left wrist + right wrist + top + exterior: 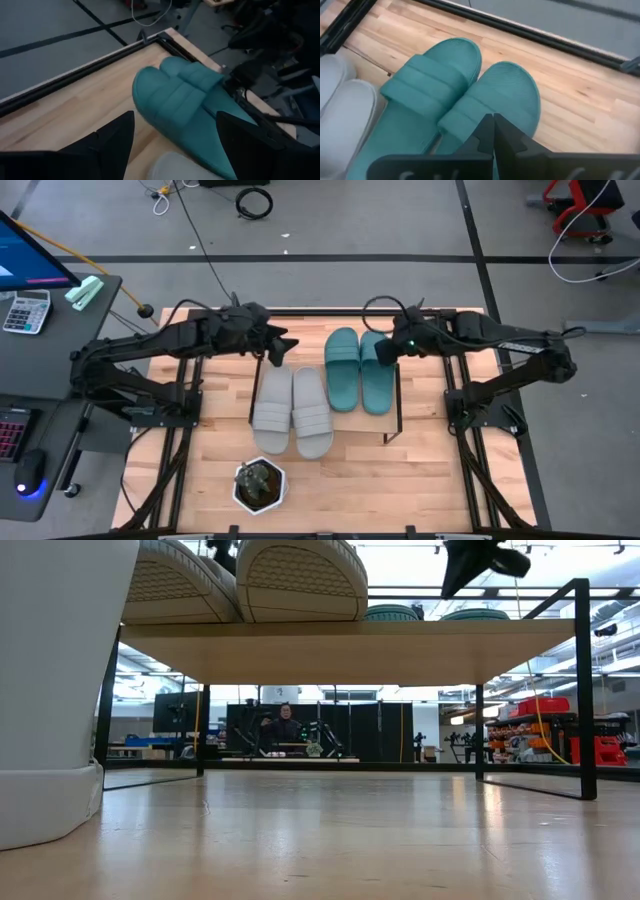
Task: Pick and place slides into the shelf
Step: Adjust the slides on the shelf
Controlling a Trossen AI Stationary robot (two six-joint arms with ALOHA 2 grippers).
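All 4 slides are seen lying on the shelf (pixel 395 415): the grey pair (pixel 292 412) at left, the teal pair (pixel 358 370) at right. The right gripper (pixel 385 351) is clenched empty over the teal pair. The left gripper (pixel 277 352) is held released above the grey pair's far end.

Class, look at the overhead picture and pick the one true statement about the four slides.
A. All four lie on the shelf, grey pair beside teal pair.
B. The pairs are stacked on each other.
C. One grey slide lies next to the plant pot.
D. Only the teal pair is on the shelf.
A: from above, the grey pair and the teal pair lie side by side on the shelf.
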